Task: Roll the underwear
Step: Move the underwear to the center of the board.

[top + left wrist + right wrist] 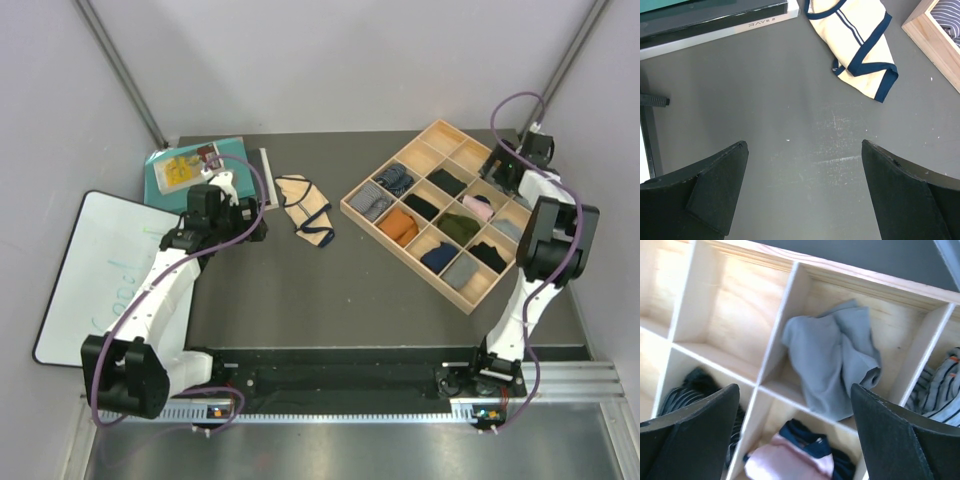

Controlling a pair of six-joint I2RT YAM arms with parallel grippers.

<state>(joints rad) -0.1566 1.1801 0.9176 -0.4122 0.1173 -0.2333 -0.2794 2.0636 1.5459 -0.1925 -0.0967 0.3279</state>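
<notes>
My left gripper stands wide open near the beige briefs. My right gripper, wide too, hangs above the grey briefs inside a box compartment.

2 arms, same build: white link tubes with chunky black joint housings, left arm at lower left of the top view, right arm on the right. Purple cable loops along each. Fingers are plain matte black wedges, edges a bit scuffed.
</notes>
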